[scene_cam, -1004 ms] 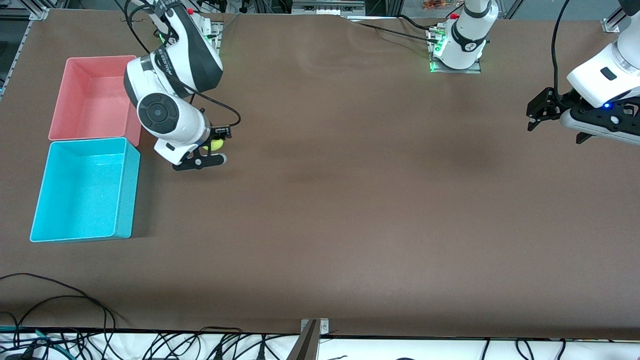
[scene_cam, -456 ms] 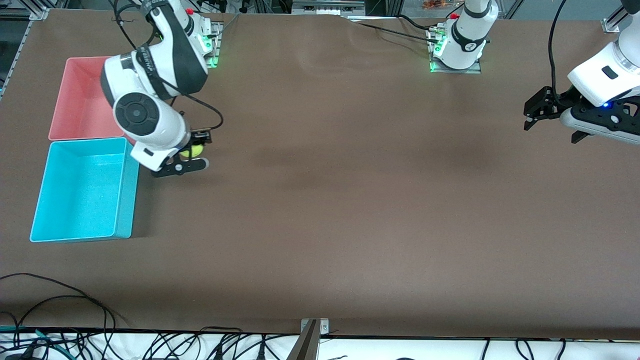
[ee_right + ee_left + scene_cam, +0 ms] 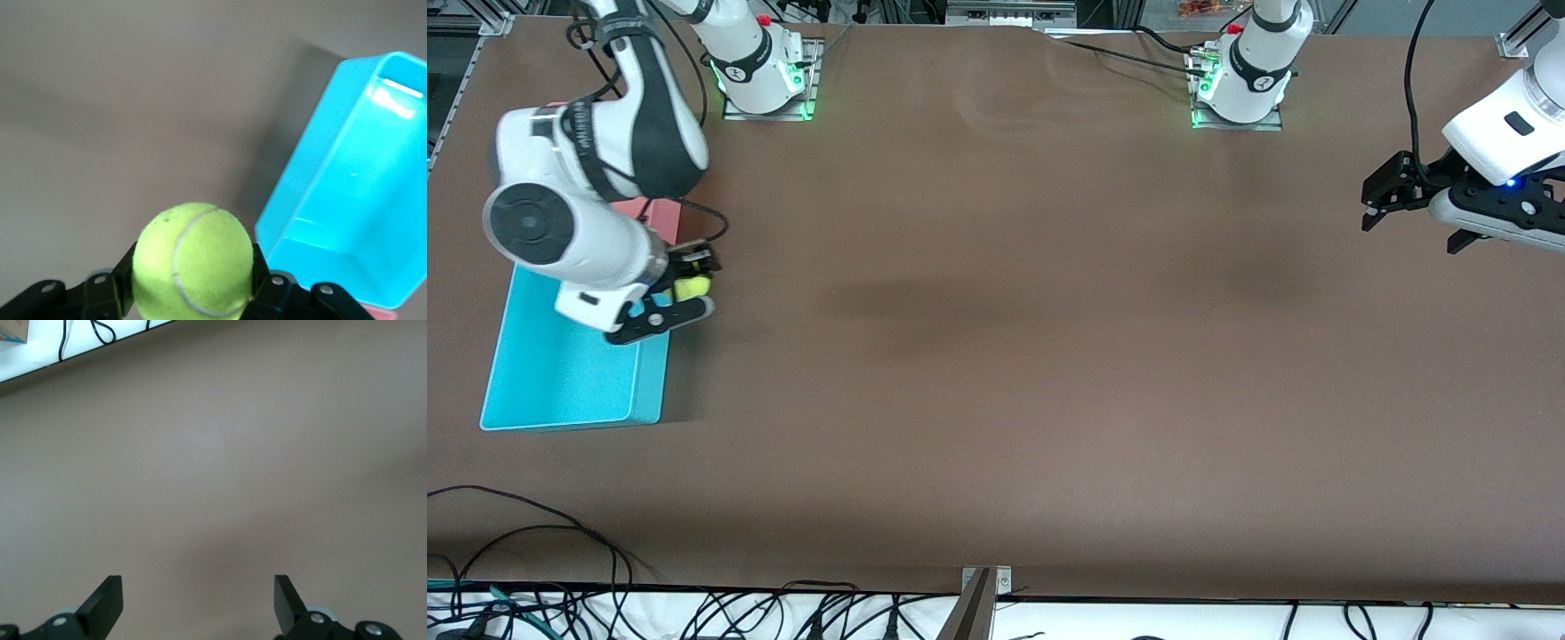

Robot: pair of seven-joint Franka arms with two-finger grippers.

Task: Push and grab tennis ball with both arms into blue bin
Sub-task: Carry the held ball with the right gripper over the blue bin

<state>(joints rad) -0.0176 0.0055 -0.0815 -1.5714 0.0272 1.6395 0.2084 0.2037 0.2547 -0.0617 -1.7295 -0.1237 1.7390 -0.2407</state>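
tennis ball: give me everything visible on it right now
The tennis ball is fuzzy yellow-green felt with a pale curved seam, round and undented. The right gripper is shut on it, one black finger against each side. It is held in the air over the rim of the blue bin, at the wall toward the table's middle, touching nothing else.

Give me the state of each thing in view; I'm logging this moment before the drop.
tennis ball: clamped in the right gripper, off the table.
right gripper: shut on the ball, over the blue bin's wall.
blue bin: upright, nothing visible inside.
pink bin: mostly hidden by the right arm.
left gripper: open, holding nothing, waiting over bare table.
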